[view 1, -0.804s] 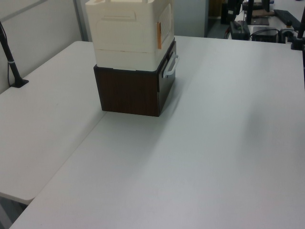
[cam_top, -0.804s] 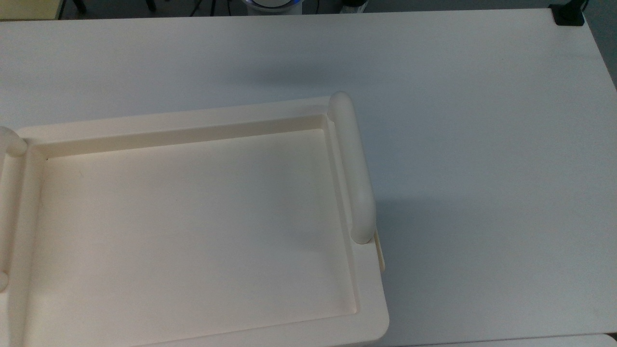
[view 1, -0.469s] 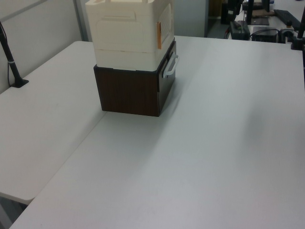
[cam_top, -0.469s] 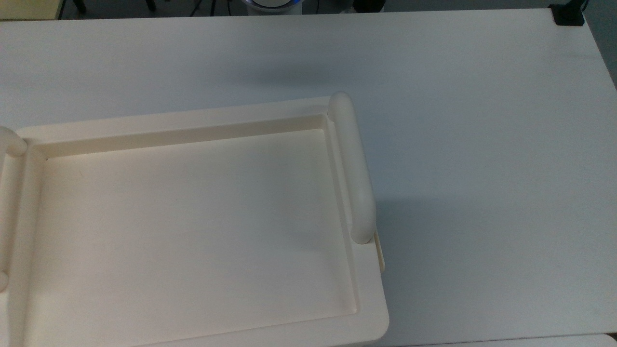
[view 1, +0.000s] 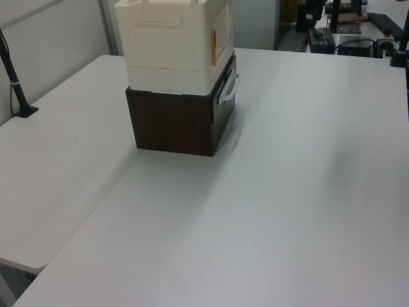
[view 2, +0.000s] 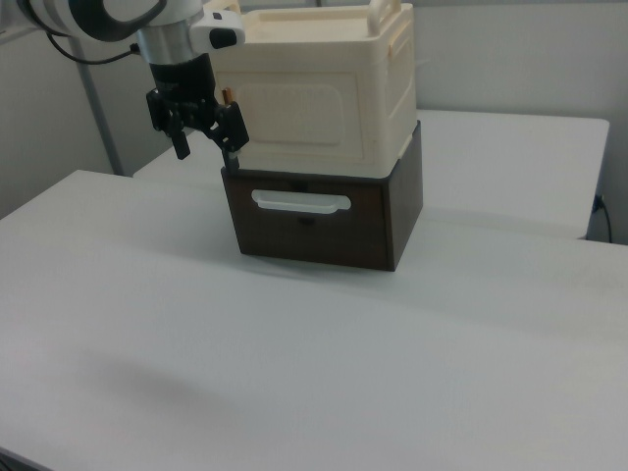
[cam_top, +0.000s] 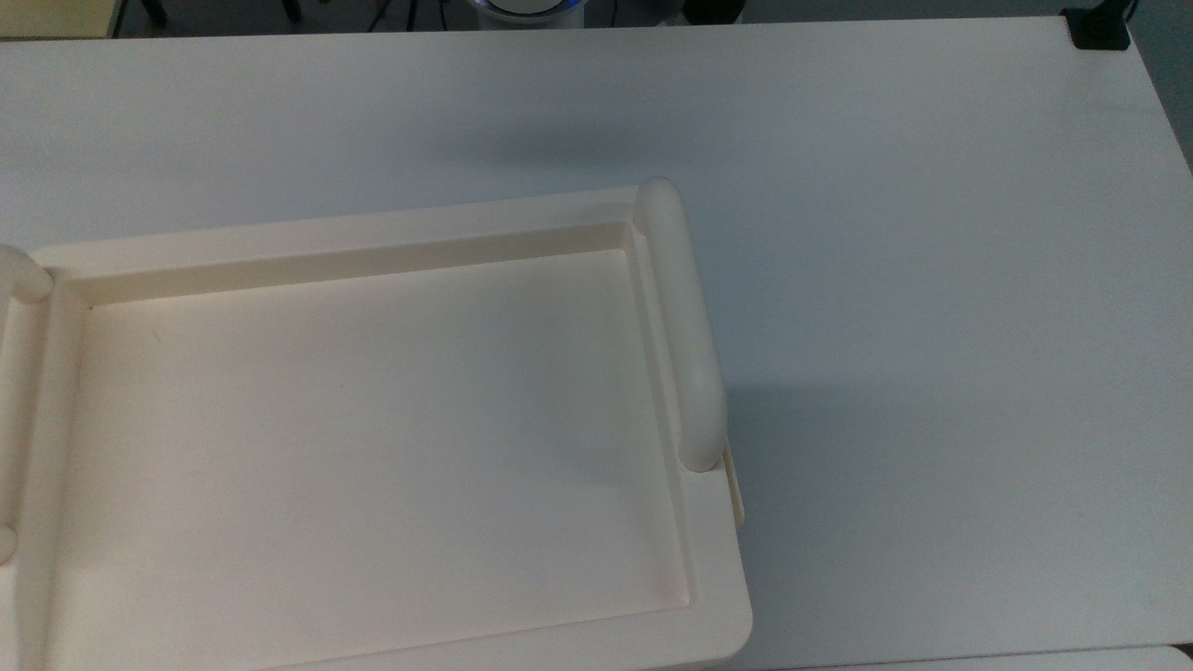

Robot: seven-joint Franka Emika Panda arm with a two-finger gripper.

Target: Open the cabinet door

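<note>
- Standing on a dark brown drawer box (view 2: 319, 224), the cream cabinet (view 2: 324, 98) forms the upper half of a two-part stack on the white table (view 2: 294, 373).
- Facing the camera in the right view, the cabinet door (view 2: 294, 120) is a flat cream panel with a rounded rectangular outline pressed into it; it lies flush with the cabinet's front.
- At the right view's left edge of that door, the gripper (view 2: 206, 147) hangs from the white arm, its two dark fingers (view 2: 182, 145) spread apart and pointing down, with nothing between them.
- One finger is just beside the door's lower corner; whether it touches cannot be told.
- Below the door, a white handle (view 2: 300, 202) runs across the front of the brown box.
- From the top view, the cabinet's top is a recessed tray (cam_top: 373, 419) with a thick rounded tube (cam_top: 685, 326) along its edge.
- In the left view, an orange strip (view 1: 213, 48) marks the cabinet's corner.
</note>
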